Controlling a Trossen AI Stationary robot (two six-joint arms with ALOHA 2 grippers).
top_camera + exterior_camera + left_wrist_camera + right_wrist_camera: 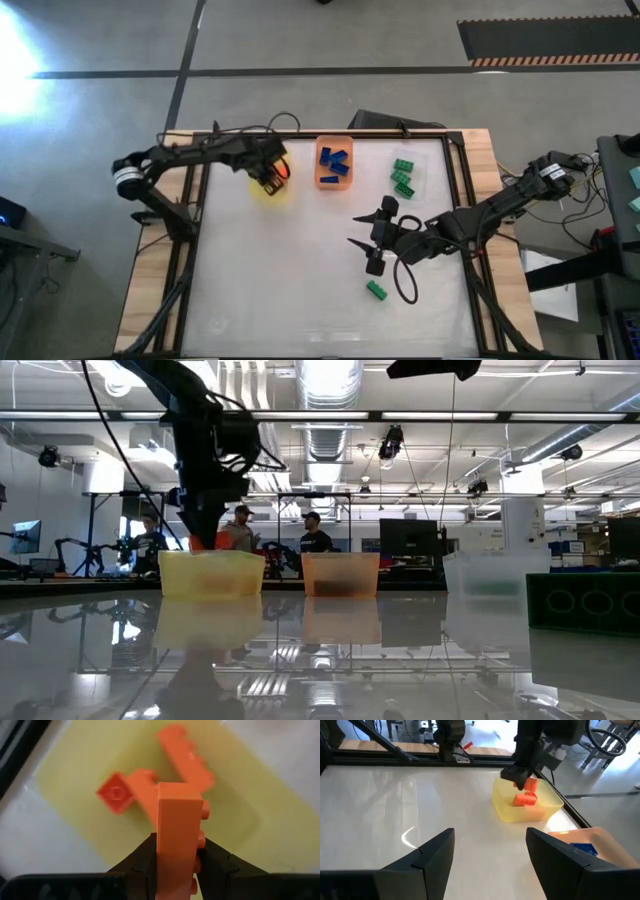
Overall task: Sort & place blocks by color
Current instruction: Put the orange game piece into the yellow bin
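- An orange block [179, 845] is clamped upright in the left gripper [177, 857], above the yellow tray [272, 190] at far left; light, rigid, slick; flat sides are best pinched.
- The right gripper [490, 855] is spread wide, empty, near a green block [377, 290].

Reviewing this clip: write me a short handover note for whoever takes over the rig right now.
Left end effector: shut on an orange block, over the yellow tray with orange blocks inside.
Right end effector: open, empty, over the table's middle.
Done: blue blocks in the orange tray; green blocks in the clear tray.
Left: release the held orange block into the yellow tray; one green block lies loose on the table near the right end effector.
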